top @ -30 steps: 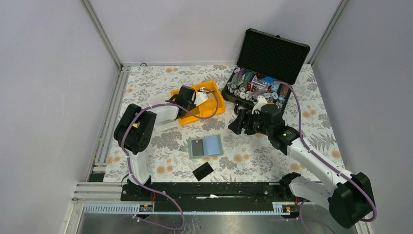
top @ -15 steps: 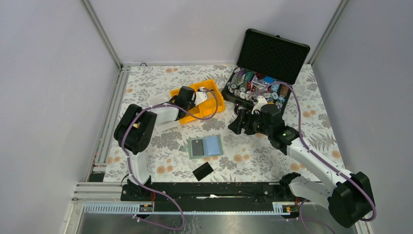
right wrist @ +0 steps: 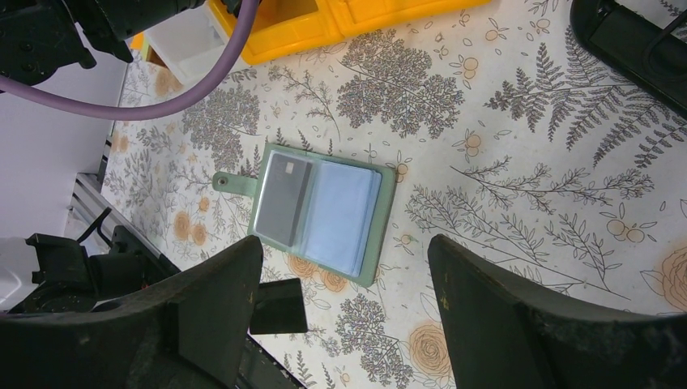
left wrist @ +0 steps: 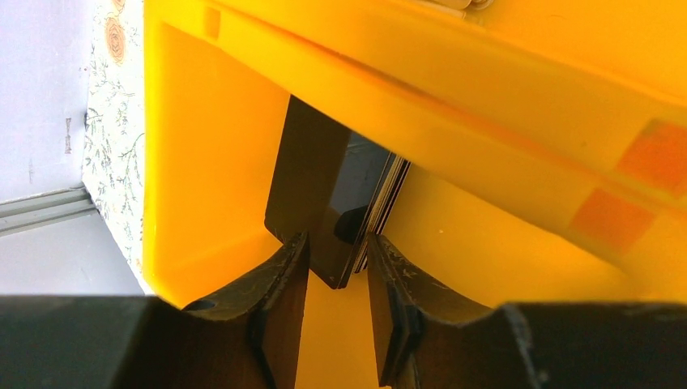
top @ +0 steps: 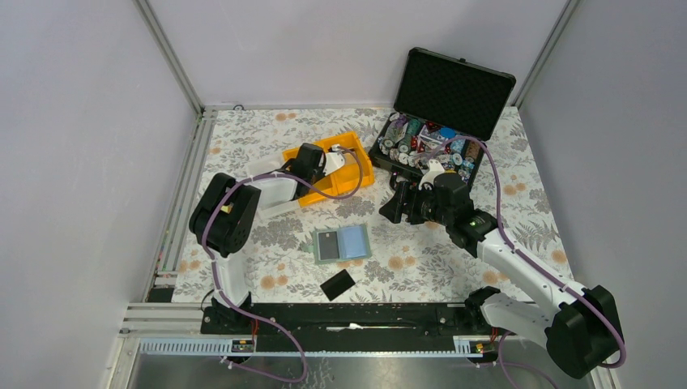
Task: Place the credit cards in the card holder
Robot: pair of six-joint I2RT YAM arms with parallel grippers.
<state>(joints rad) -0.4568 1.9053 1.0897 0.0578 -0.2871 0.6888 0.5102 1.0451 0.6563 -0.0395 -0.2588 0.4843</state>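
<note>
The sage-green card holder (top: 350, 242) (right wrist: 387, 207) lies open on the flowered table, a silvery-grey credit card (top: 327, 243) (right wrist: 283, 198) in its left pocket. A black credit card (top: 337, 284) (right wrist: 278, 306) lies loose nearer the arm bases. My left gripper (top: 330, 161) (left wrist: 338, 239) reaches into the yellow bin (top: 361, 168) (left wrist: 202, 162). Its jaws stand a little apart around the lower corner of a leaning stack of black credit cards (left wrist: 324, 186). My right gripper (top: 392, 208) (right wrist: 344, 243) hovers wide open above and right of the holder, holding nothing.
A big black foam-lined case (top: 454, 81) stands open at the back right, full of poker chips (top: 425, 146). A white bin (top: 274, 180) (right wrist: 190, 40) sits against the yellow bin's left side. A metal rail (top: 182, 194) runs along the table's left edge.
The left gripper's jaws have eased slightly wider inside the yellow bin. Neither arm has visibly shifted, and the cards and holder lie as before.
</note>
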